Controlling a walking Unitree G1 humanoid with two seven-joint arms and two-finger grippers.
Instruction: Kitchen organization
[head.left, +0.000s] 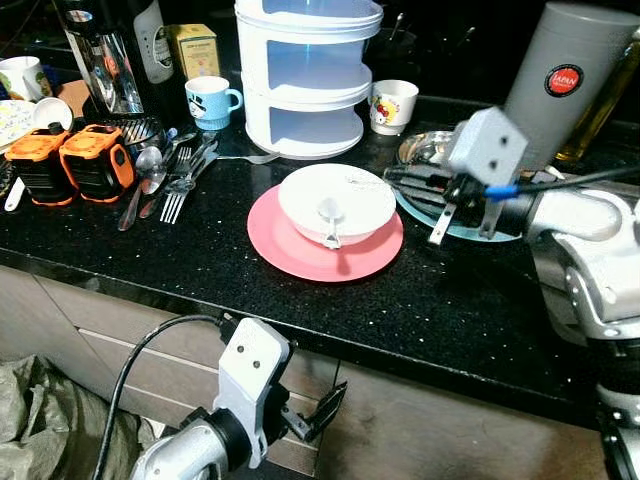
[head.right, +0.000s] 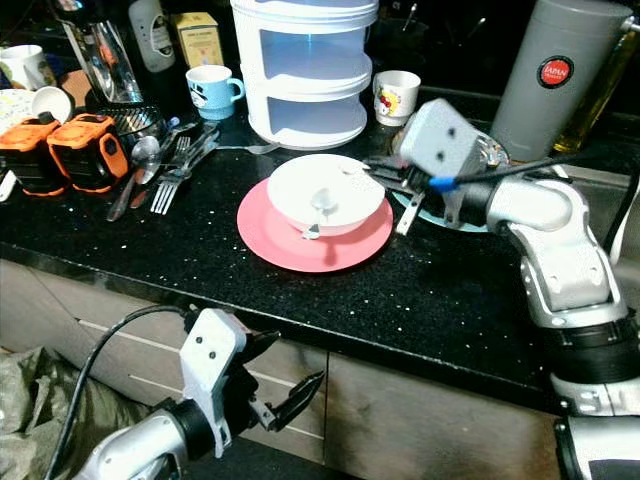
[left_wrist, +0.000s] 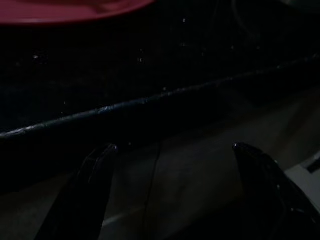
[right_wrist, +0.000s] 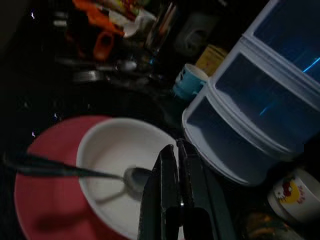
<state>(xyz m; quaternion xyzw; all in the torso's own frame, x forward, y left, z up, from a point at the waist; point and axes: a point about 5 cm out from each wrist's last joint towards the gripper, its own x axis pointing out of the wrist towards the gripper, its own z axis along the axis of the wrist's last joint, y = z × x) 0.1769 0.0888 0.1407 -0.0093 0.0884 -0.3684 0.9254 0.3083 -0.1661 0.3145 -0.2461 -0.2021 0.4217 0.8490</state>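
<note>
A white bowl (head.left: 350, 195) sits on a pink plate (head.left: 290, 250) in the middle of the black counter (head.left: 200, 270). A metal spoon (head.left: 330, 215) lies inside the bowl. My right gripper (head.left: 400, 180) hovers at the bowl's right rim, over a teal plate (head.left: 470, 232). In the right wrist view its fingers (right_wrist: 170, 200) are pressed shut with nothing between them, pointing across the bowl (right_wrist: 115, 155) near the spoon (right_wrist: 135, 177). My left gripper (head.left: 320, 405) hangs open below the counter edge, in front of the drawers; its fingers (left_wrist: 85, 190) stand wide apart.
A white three-tier rack (head.left: 305, 80) stands behind the bowl, with a blue mug (head.left: 212, 100) to its left and a cartoon cup (head.left: 393, 105) to its right. Loose cutlery (head.left: 170, 180) and two orange devices (head.left: 75, 160) lie at the left. A grey flask (head.left: 570, 80) stands at the back right.
</note>
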